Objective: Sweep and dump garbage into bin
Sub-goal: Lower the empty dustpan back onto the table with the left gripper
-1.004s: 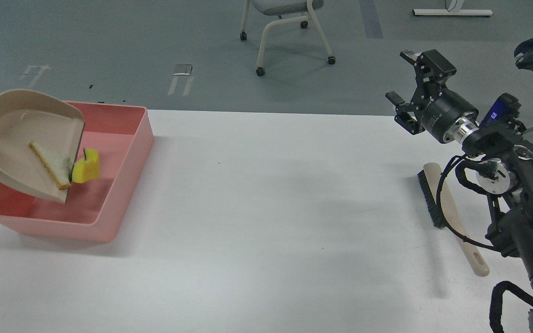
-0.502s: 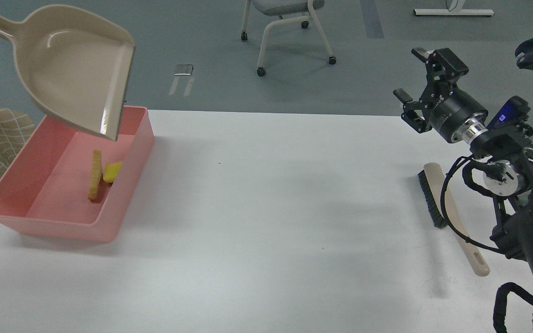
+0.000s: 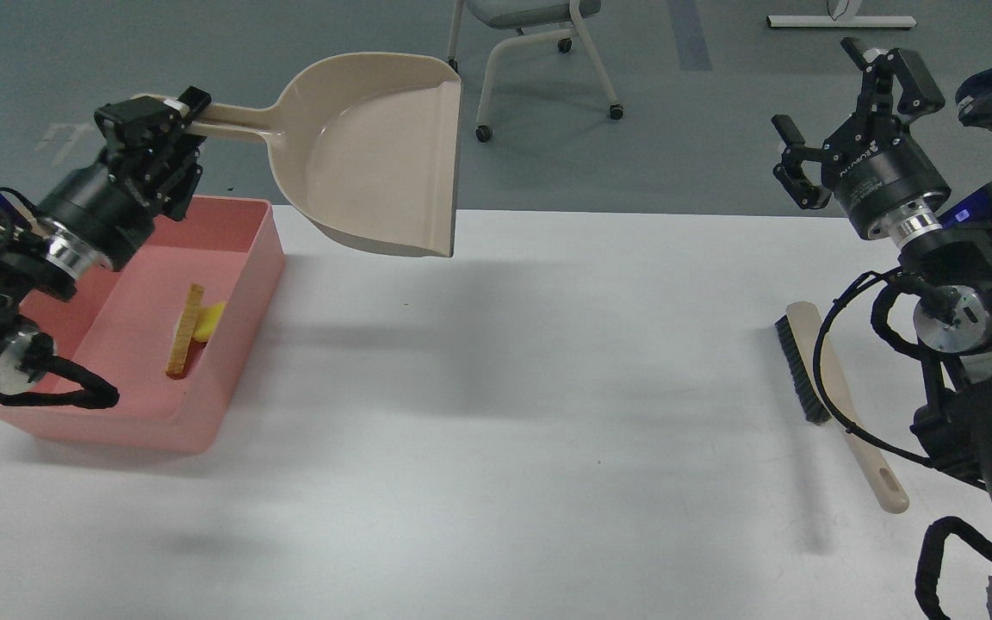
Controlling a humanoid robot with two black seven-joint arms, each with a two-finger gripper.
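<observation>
The pink bin point(image 3: 229, 344) stands at the table's left edge. Inside it lie the yellow sponge chunk point(image 3: 212, 319) and the thin strip with a tan edge point(image 3: 185, 343), side by side near the bin's right wall. My left gripper point(image 3: 170, 116) is shut on the handle of the empty beige dustpan point(image 3: 375, 155), held in the air to the right of the bin, above the table's far edge. My right gripper point(image 3: 849, 99) is open and empty, raised above the table's far right.
The beige brush point(image 3: 832, 392) with dark bristles lies on the table at the right, beside my right arm. The white table point(image 3: 505, 413) spans the view. A wheeled chair point(image 3: 530, 52) stands on the floor beyond the table.
The dustpan has swung right and levelled, away from over the bin, and my left arm has come into view. The scraps have settled in the bin. My right gripper has risen and shifted right.
</observation>
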